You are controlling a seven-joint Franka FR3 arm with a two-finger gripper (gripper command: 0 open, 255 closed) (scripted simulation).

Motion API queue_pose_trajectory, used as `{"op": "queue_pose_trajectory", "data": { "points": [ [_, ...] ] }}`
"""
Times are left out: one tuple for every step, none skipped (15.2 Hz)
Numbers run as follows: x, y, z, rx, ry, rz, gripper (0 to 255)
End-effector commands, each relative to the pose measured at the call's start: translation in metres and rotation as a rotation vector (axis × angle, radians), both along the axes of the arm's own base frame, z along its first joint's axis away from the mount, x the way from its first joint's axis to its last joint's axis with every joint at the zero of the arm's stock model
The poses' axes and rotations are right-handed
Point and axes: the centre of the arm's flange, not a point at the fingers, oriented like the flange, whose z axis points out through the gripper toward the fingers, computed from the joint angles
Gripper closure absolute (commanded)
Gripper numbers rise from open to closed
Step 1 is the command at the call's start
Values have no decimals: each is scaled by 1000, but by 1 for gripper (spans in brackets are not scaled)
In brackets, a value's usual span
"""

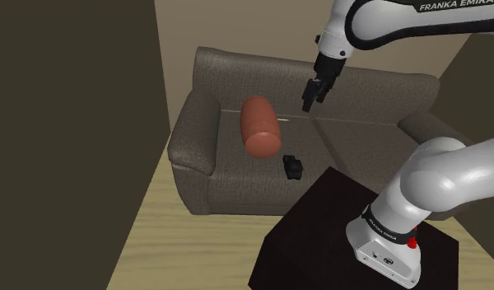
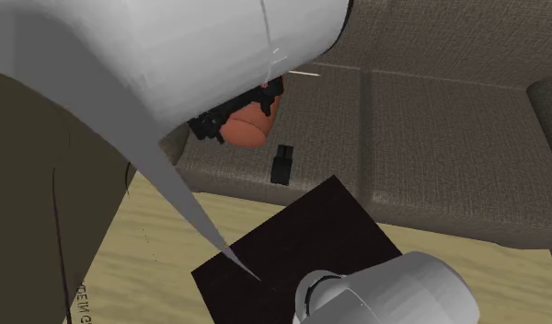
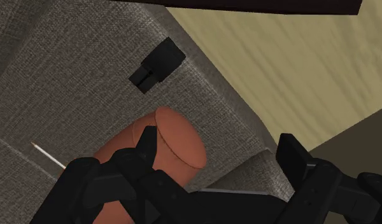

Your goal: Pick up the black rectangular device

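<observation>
We counted one black rectangular device, one reddish-brown cylinder, one thin white sliver and one grey-brown sofa. We also counted one dark stand and one gripper with two fingers.

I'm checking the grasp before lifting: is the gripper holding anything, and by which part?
Nothing is held. The gripper hangs open above the sofa, fingers apart, and the black device lies apart from it on the seat, beside the orange cylinder.
</observation>
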Motion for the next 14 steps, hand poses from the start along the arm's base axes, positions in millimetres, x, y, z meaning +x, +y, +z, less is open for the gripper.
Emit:
{"op": "queue_pose_trajectory", "data": {
  "points": [
    [5, -6, -24, 3, 3, -46, 0],
    [9, -11, -36, 4, 6, -68, 0],
    [12, -15, -48, 5, 8, -91, 0],
    [15, -20, -60, 6, 11, -113, 0],
    [18, -25, -72, 7, 14, -135, 0],
    [21, -30, -84, 9, 17, -158, 0],
    [24, -34, -96, 10, 19, -180, 0],
    [27, -39, -108, 11, 22, -203, 0],
    [29, -44, -120, 12, 25, -225, 0],
    [32, -49, -133, 14, 27, -247, 0],
    [34, -54, -145, 15, 30, -270, 0],
    [36, -59, -157, 16, 33, -292, 0],
    [38, -64, -169, 17, 35, -314, 0],
    [40, -69, -181, 18, 38, -337, 0]
  ]
}}
